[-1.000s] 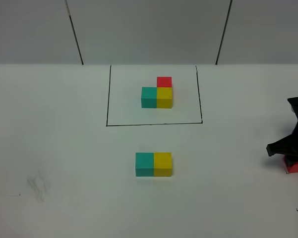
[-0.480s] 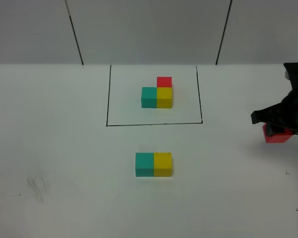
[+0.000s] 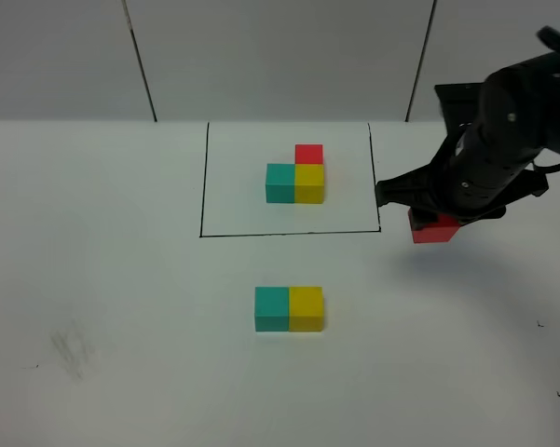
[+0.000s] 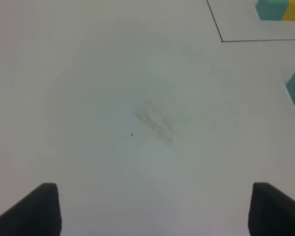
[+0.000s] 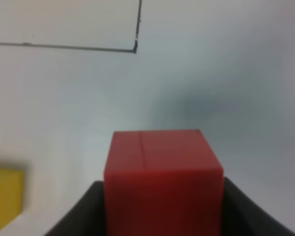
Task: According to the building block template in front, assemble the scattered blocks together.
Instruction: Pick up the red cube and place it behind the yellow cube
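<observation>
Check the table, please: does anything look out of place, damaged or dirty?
Only a faint grey smudge on the table, front left, looks like a scuff. The red cube is held in the right gripper; nothing is askew or damaged.

White tabletop (image 3: 121, 279) noted, matte. Faint grey smudge (image 3: 70, 349) seen on it, front left. Pale wall panels (image 3: 280, 56) behind, divided by dark seams (image 3: 142, 65).

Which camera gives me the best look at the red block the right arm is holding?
Right wrist: the red block sits large and close, clamped in the right gripper. Exterior high shows only its lower part under the gripper, off the table. Left wrist does not show it.
</observation>
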